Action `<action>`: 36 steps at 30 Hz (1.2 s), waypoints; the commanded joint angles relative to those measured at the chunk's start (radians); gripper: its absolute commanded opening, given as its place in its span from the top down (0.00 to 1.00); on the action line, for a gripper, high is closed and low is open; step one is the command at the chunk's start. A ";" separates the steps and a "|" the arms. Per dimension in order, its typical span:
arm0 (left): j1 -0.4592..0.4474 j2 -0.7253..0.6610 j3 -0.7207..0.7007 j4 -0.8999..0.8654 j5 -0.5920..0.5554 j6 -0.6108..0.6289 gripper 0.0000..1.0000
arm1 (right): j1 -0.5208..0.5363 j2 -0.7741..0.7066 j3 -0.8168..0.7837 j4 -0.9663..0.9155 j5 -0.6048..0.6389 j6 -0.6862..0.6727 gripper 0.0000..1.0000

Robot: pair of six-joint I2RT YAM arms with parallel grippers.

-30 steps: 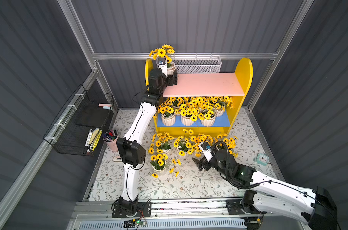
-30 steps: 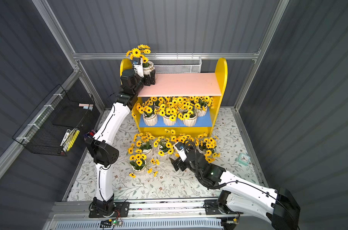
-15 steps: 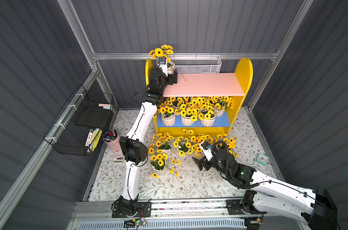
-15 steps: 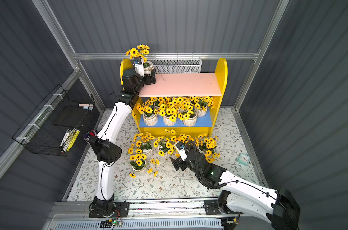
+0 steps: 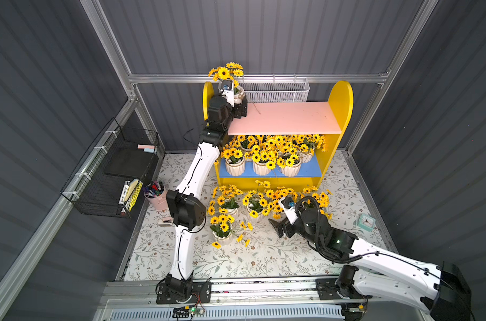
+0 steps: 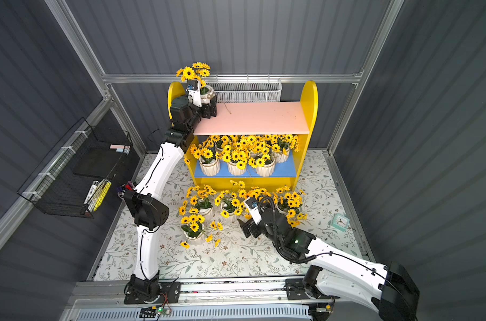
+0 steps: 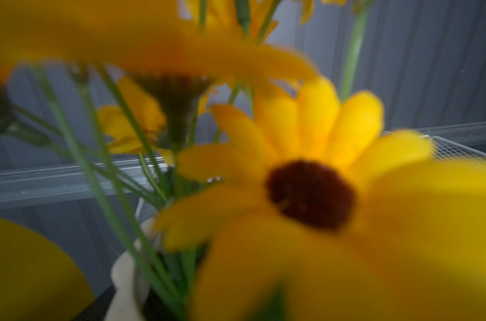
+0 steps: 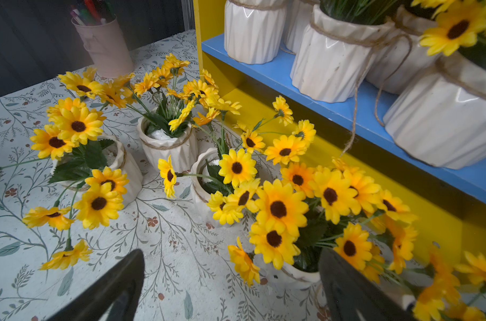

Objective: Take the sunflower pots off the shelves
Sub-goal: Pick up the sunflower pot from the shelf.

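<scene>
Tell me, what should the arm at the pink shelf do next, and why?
Probably lift the sunflower pot clear of the pink board: the left arm's jaws sit at its base, and it is the only pot up there.

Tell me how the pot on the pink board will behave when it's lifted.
Likely top-heavy: the pot is small and its sunflowers stand tall and wide above it, so it may tip. Its wall is probably slick; same-looking pots on the blue board shine like glaze. The thin stems will likely sway.
</scene>
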 commanded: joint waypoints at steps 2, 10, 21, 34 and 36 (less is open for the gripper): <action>0.024 -0.028 -0.076 -0.035 0.025 0.033 0.72 | -0.002 -0.009 -0.015 0.009 0.012 0.001 0.01; 0.023 -0.097 -0.117 -0.074 0.152 -0.089 1.00 | -0.002 -0.014 -0.013 0.012 0.035 0.002 0.01; -0.018 -0.213 -0.190 -0.125 0.329 -0.118 1.00 | -0.008 -0.043 -0.009 0.006 0.067 0.013 0.01; -0.120 -0.383 -0.434 -0.068 0.334 0.004 1.00 | -0.010 -0.064 0.003 -0.011 0.109 0.013 0.01; -0.138 -0.399 -0.445 -0.063 0.322 0.033 1.00 | -0.011 -0.065 0.009 -0.015 0.134 0.014 0.01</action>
